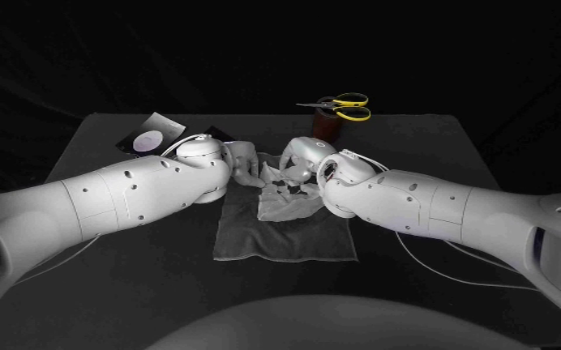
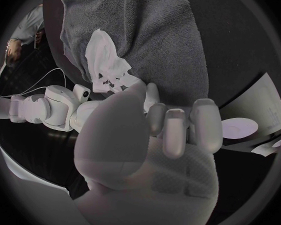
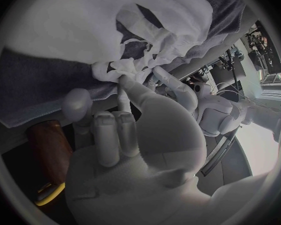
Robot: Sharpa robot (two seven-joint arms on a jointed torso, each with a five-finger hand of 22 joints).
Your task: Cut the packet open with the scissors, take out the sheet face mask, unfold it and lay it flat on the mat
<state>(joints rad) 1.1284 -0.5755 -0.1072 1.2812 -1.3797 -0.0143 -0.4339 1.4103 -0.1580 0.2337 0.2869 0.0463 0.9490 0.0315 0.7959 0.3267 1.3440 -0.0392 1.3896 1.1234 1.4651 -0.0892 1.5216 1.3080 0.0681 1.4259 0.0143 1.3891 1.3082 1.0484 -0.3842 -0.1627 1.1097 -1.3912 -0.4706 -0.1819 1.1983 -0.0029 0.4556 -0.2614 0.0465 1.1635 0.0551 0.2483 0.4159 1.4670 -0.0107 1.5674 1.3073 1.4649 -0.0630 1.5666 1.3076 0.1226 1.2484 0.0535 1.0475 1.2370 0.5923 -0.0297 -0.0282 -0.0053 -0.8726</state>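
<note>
The white sheet mask [image 1: 285, 199] lies crumpled on the grey mat [image 1: 286, 241], at its far half. My left hand [image 1: 243, 164] and right hand [image 1: 299, 164] meet over the mask's far edge. In the right wrist view my right hand [image 3: 128, 130] pinches a bunched edge of the mask [image 3: 125, 70] between thumb and fingertip. In the left wrist view my left hand [image 2: 159, 125] has its thumb and a finger together on the ragged edge of the mask [image 2: 106, 65]. The cut packet [image 1: 150, 136] lies at the back left. The yellow-handled scissors [image 1: 341, 107] rest on a brown holder.
The brown cylindrical holder [image 1: 326, 127] stands just behind my right hand, past the mat's far edge. A second dark scrap of packet [image 1: 217, 132] lies behind my left hand. The mat's near half is bare cloth.
</note>
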